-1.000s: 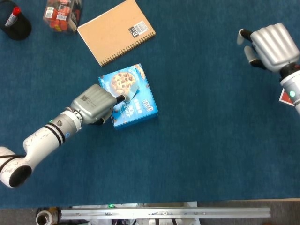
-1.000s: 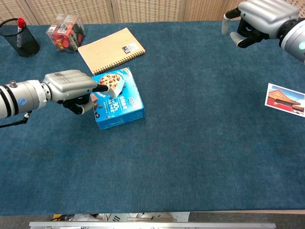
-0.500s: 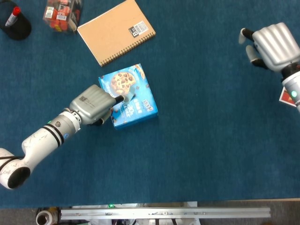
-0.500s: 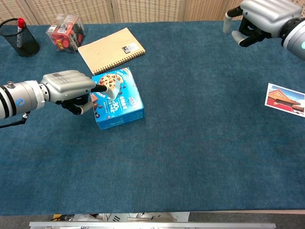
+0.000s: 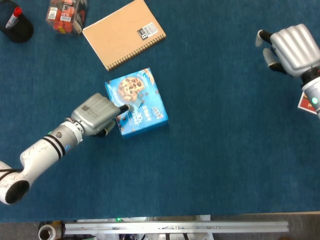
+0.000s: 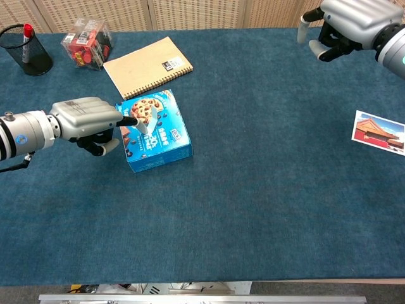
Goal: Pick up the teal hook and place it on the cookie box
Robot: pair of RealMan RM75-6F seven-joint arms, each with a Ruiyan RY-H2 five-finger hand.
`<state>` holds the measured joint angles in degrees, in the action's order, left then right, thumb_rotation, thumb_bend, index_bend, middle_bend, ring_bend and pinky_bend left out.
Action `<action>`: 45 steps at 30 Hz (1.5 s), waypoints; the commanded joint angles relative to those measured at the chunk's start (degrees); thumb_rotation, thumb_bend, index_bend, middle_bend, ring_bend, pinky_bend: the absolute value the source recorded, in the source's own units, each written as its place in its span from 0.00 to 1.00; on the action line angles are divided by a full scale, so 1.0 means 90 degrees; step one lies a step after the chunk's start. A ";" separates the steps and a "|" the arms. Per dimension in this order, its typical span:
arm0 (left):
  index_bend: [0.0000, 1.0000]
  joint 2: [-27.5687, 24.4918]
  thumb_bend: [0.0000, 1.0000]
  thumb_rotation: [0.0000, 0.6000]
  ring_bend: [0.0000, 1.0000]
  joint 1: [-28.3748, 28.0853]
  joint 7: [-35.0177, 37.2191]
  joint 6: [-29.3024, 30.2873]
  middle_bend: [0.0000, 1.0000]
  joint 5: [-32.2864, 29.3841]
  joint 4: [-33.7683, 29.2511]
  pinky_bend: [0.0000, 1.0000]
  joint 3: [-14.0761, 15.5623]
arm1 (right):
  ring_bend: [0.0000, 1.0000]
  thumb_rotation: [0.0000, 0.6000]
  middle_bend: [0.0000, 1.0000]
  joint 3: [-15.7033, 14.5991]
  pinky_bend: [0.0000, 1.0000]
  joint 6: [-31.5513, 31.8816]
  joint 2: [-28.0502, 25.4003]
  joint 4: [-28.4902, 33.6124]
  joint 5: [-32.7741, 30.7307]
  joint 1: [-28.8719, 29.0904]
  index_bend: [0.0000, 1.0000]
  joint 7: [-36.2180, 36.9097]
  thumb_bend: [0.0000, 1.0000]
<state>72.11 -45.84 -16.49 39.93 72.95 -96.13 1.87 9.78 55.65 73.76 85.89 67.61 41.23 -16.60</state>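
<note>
The blue cookie box (image 5: 142,107) (image 6: 161,142) lies left of the table's centre. The pale teal hook (image 5: 128,107) (image 6: 146,122) rests over the box's top near its left edge, touched by a fingertip of my left hand (image 5: 96,114) (image 6: 87,118). That hand sits just left of the box, at the height of its top face. My right hand (image 5: 292,48) (image 6: 345,22) hovers far off at the back right, holding nothing, its fingers loosely bent and apart.
A tan spiral notebook (image 5: 124,33) (image 6: 147,65) lies behind the box. A clear case of red items (image 5: 65,16) (image 6: 88,42) and a black mesh pen cup (image 5: 16,25) (image 6: 26,53) stand at the back left. A postcard (image 6: 380,132) lies at the right edge.
My left hand has drawn back to the left, and the hook has slid with it from the cookie picture toward the box's left edge. The right hand has barely moved.
</note>
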 commanded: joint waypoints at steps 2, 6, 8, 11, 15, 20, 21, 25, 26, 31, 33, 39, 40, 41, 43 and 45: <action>0.18 -0.0017 0.77 1.00 1.00 -0.0005 -0.0032 0.0002 1.00 -0.0033 -0.0025 1.00 0.0019 | 1.00 1.00 1.00 0.0004 1.00 0.0007 0.0005 -0.0003 0.0014 -0.0002 0.45 -0.0001 0.51; 0.18 -0.0031 0.77 1.00 1.00 -0.0004 -0.0020 0.0052 1.00 -0.0039 -0.0058 1.00 0.0001 | 1.00 1.00 1.00 0.0012 1.00 0.0014 0.0005 0.0008 0.0030 -0.0007 0.45 0.0005 0.51; 0.18 -0.0050 0.77 1.00 1.00 0.0012 0.0003 0.0104 1.00 -0.0009 -0.0081 1.00 -0.0005 | 1.00 1.00 1.00 0.0013 1.00 0.0028 0.0000 0.0008 0.0040 -0.0015 0.45 0.0000 0.51; 0.18 -0.0077 0.77 1.00 1.00 0.0023 0.0018 0.0128 1.00 0.0033 -0.0113 1.00 0.0012 | 1.00 1.00 1.00 0.0017 1.00 0.0021 -0.0010 0.0003 0.0030 -0.0024 0.45 0.0010 0.51; 0.18 -0.0063 0.77 1.00 1.00 0.0025 0.0016 0.0131 1.00 0.0061 -0.0130 1.00 0.0033 | 1.00 1.00 1.00 0.0016 1.00 0.0018 -0.0008 -0.0006 0.0039 -0.0030 0.45 0.0021 0.51; 0.18 -0.0012 0.77 1.00 1.00 0.0008 -0.0010 0.0097 1.00 0.0026 -0.0106 1.00 0.0048 | 1.00 1.00 1.00 0.0016 1.00 0.0014 -0.0015 -0.0017 0.0048 -0.0041 0.45 0.0035 0.51; 0.18 -0.0008 0.77 1.00 1.00 0.0003 -0.0018 0.0090 1.00 0.0012 -0.0099 1.00 0.0048 | 1.00 1.00 1.00 0.0020 1.00 0.0018 -0.0015 -0.0019 0.0048 -0.0045 0.45 0.0041 0.51; 0.18 -0.0052 0.77 1.00 1.00 0.0008 -0.0032 0.0148 1.00 0.0000 -0.0132 1.00 0.0027 | 1.00 1.00 1.00 0.0021 1.00 0.0031 -0.0021 -0.0040 0.0057 -0.0062 0.45 0.0058 0.51; 0.18 -0.0076 0.77 0.99 1.00 0.0015 -0.0027 0.0178 1.00 0.0007 -0.0152 1.00 0.0019 | 1.00 1.00 1.00 0.0024 1.00 0.0036 -0.0021 -0.0047 0.0060 -0.0065 0.45 0.0066 0.51; 0.18 -0.0295 0.77 0.98 1.00 0.0132 0.0102 0.0445 1.00 0.0084 -0.0280 1.00 -0.0030 | 1.00 1.00 1.00 0.0052 1.00 0.0108 -0.0059 -0.0045 0.0111 -0.0107 0.45 0.0163 0.51; 0.18 -0.0410 0.77 0.96 1.00 0.0216 0.0204 0.0600 1.00 0.0135 -0.0325 1.00 -0.0051 | 1.00 1.00 1.00 0.0060 1.00 0.0143 -0.0108 -0.0017 0.0124 -0.0139 0.45 0.0207 0.51; 0.14 -0.0854 0.76 0.87 0.92 0.0742 0.0891 0.1456 0.98 0.0561 -0.0374 0.92 -0.0050 | 0.92 1.00 0.91 0.0050 1.00 0.0335 -0.0424 0.0179 0.0070 -0.0393 0.45 0.0375 0.50; 0.14 -0.0929 0.76 0.84 0.89 0.0884 0.1084 0.1669 0.96 0.0657 -0.0332 0.91 -0.0037 | 0.88 1.00 0.88 0.0041 1.00 0.0392 -0.0497 0.0226 0.0055 -0.0464 0.45 0.0408 0.49; 0.13 -0.0977 0.74 0.77 0.85 0.0996 0.1226 0.1826 0.92 0.0710 -0.0285 0.89 -0.0027 | 0.83 1.00 0.84 0.0031 1.00 0.0441 -0.0549 0.0260 0.0050 -0.0521 0.45 0.0435 0.46; 0.12 -0.1077 0.70 0.65 0.77 0.1257 0.1518 0.2156 0.84 0.0763 -0.0167 0.86 0.0003 | 0.75 1.00 0.78 -0.0005 0.95 0.0539 -0.0678 0.0348 0.0025 -0.0662 0.43 0.0487 0.41; 0.11 -0.1135 0.64 0.59 0.66 0.1480 0.1715 0.2410 0.70 0.0734 -0.0056 0.80 0.0016 | 0.65 1.00 0.68 -0.0047 0.84 0.0614 -0.0796 0.0432 0.0004 -0.0787 0.39 0.0524 0.34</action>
<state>63.16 -35.00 -3.50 58.97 78.93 -97.93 1.74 9.67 60.64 67.24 89.21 67.86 34.80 -12.25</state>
